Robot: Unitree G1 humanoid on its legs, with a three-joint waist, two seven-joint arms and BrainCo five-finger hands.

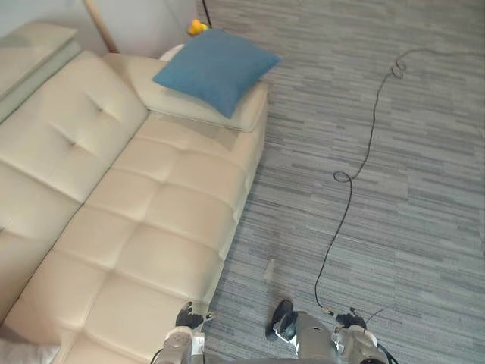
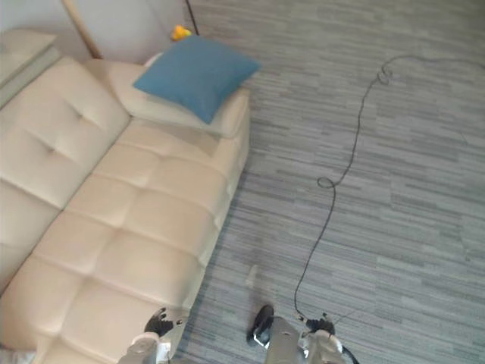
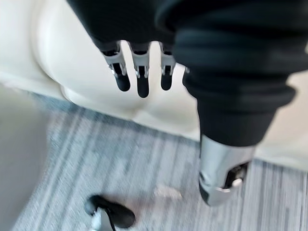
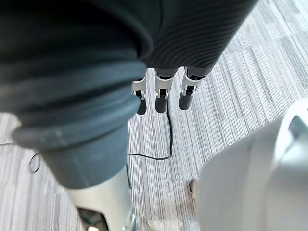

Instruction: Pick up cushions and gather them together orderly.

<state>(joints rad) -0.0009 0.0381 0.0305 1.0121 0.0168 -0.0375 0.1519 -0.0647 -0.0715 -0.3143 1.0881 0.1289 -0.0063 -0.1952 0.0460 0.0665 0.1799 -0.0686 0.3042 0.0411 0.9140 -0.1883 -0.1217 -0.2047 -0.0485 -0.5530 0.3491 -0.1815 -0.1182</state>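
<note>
- Since the blue cushion [image 1: 216, 68] looks plump and fabric-covered, I expect it to be light and soft. It should squash under the fingers rather than slip, and nothing about it seems fragile.
- I would take it by a corner or along one edge, pinching cover and filling together, or scoop under its near side. The corner pointing toward the seat looks the easiest to reach.
- It is a square cushion in plain mid-blue, set cornerwise, with pointed corners and a slightly domed middle.
- It lies at the far end of the cream sofa [image 1: 151, 220], on top of a cream pad [image 1: 198, 111] at the armrest. One corner overhangs toward the carpet [image 1: 409, 243], and a small yellow object [image 1: 197, 27] shows just behind it.
- My left hand [image 3: 140, 67] hangs beside the sofa's front edge, fingers straight and relaxed, thumb apart, holding nothing.
- My right hand [image 4: 161, 94] hangs over the carpet, fingers likewise straight, and it is empty.
- Both hands are well apart from the cushion, so I judge the pick-up not yet begun.
</note>
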